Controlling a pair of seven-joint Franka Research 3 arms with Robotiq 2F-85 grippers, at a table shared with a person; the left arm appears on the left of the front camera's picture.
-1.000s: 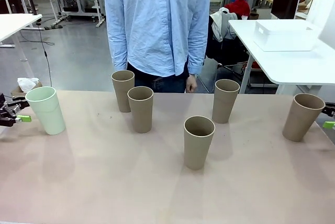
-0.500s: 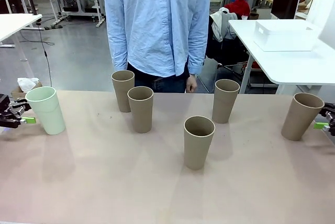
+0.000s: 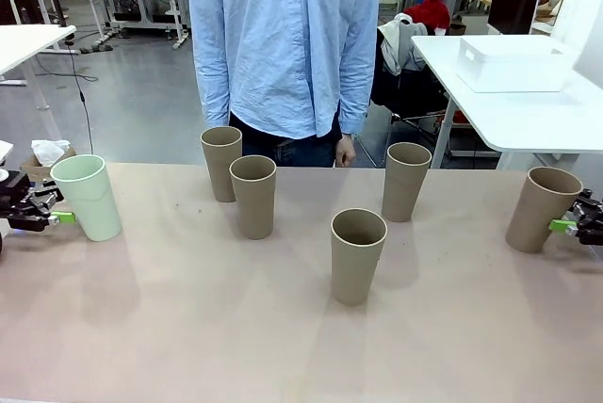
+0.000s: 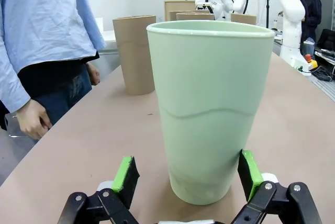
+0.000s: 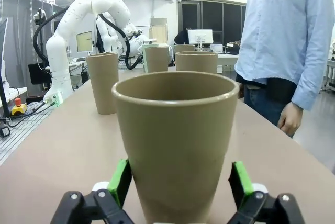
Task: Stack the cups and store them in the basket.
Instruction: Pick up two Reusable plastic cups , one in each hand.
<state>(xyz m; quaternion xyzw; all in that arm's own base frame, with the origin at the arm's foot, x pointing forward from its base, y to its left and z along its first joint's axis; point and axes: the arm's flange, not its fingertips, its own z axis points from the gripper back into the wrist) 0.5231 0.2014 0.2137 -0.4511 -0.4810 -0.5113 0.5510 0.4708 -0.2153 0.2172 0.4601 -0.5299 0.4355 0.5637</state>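
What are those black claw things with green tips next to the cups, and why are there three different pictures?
They are the jaws of two robot arms; the green tips are their pads. One picture is taken from the robot's side of the table, looking across at a person standing opposite. The other two come from cameras on the arms' wrists, looking along the jaws. Six cups stand upright on the table: a mint green cup at the robot's left and five brown cups. The left jaws are open on either side of the mint green cup, and the right jaws are open on either side of the rightmost brown cup. Nothing is gripped or lifted yet. A white basket sits on another table behind.
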